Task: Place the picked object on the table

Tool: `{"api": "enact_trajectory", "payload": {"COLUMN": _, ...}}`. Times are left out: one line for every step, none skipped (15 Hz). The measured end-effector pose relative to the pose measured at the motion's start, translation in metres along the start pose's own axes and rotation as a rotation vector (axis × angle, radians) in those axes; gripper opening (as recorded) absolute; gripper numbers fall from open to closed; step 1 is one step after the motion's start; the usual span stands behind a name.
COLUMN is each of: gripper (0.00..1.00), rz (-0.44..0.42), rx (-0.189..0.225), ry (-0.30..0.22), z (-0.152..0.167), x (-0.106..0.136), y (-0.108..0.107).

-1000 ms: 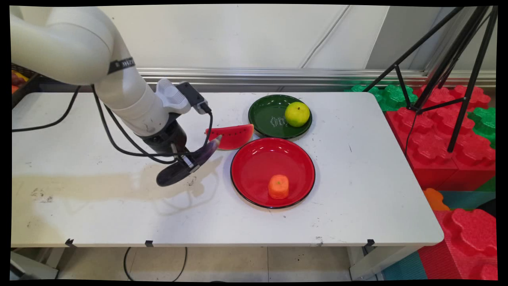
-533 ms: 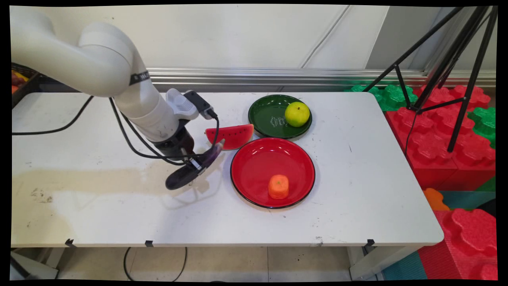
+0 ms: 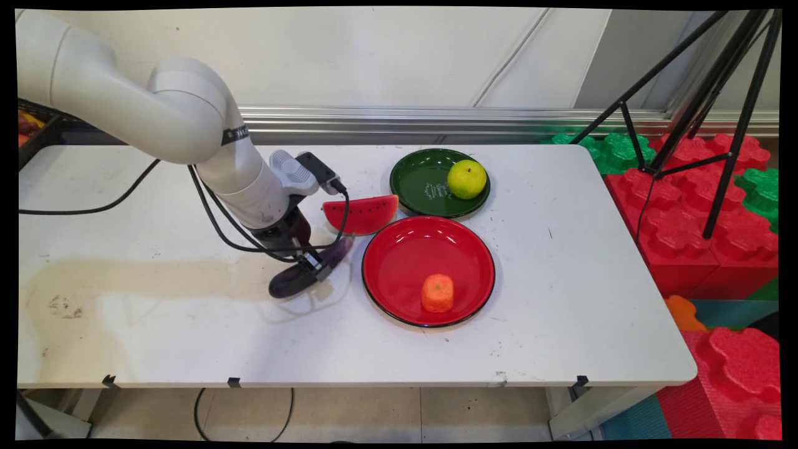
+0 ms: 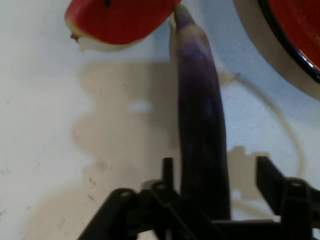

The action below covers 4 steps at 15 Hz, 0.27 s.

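From my seat I see the gripper [image 3: 310,265] low over the white table [image 3: 561,299], just left of the red plate [image 3: 399,249]. Lying between its fingers [image 4: 167,172] is a long purple eggplant [image 3: 299,279]; in the hand view one finger sits right beside the eggplant while the other [image 4: 267,175] stands off with bare table showing between, so I read the jaws as spread rather than clamped on it. The eggplant lies slanted, its dark fat end toward the table's near side and its paler tip [image 4: 182,15] pointing at the watermelon slice [image 3: 361,214] (the tip looks to be at the slice's edge, though I cannot tell whether they touch). Whether the eggplant rests on the table I also cannot tell for certain. On the red plate, near its front rim, sits a small orange fruit [image 3: 437,293]. Behind it, rims nearly touching, is a green plate [image 3: 414,178] with a yellow-green apple [image 3: 466,179] on its right side. Black cables [image 3: 212,218] hang from the arm.
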<state>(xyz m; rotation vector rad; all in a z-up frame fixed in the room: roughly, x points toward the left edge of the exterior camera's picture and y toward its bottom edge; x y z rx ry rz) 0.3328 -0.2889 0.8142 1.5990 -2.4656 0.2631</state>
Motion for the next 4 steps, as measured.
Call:
{"api": "enact_trajectory", "payload": {"gripper": 1.00, "rz": 0.004, "rx": -0.001, "ry": 0.001, "z": 0.0010, "x": -0.0003, "y": -0.0001}}
{"api": "enact_trajectory", "payload": {"gripper": 1.00, "rz": 0.008, "rx": -0.002, "ry": 0.004, "z": 0.0013, "x": -0.0003, "y": -0.0003}}
{"api": "enact_trajectory", "payload": {"gripper": 1.00, "rz": 0.015, "rx": -0.002, "ry": 0.007, "z": 0.0014, "x": -0.0007, "y": -0.0007}}
{"api": "enact_trajectory", "payload": {"gripper": 1.00, "rz": 0.022, "rx": -0.002, "ry": 0.011, "z": 0.0009, "x": -0.0010, "y": -0.0010}}
